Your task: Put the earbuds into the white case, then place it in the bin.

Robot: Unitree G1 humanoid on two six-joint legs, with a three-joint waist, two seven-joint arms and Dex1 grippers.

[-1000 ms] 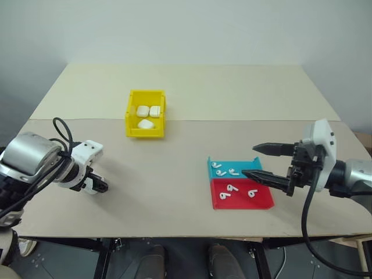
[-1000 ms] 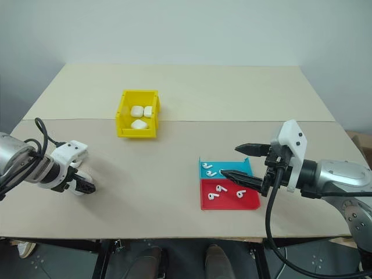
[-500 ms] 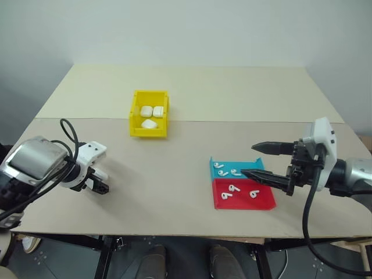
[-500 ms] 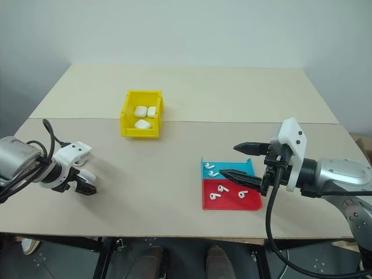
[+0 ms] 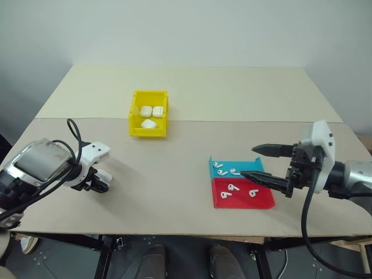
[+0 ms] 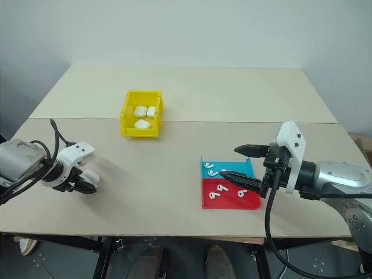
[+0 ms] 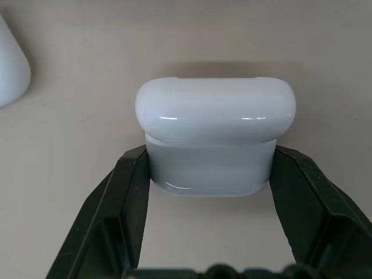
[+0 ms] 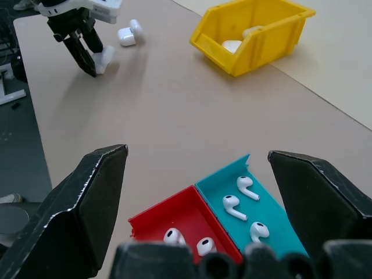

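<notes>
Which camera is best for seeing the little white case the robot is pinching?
The left wrist view: the case looms close between the left end effector's fingers, lid shut. The right wrist view shows it far off, and in the eye views the end effector mostly hides it.

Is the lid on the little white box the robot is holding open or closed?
Closed. The white case between the left end effector's black fingers has its lid sitting flat on the body, with just a thin seam showing.
</notes>
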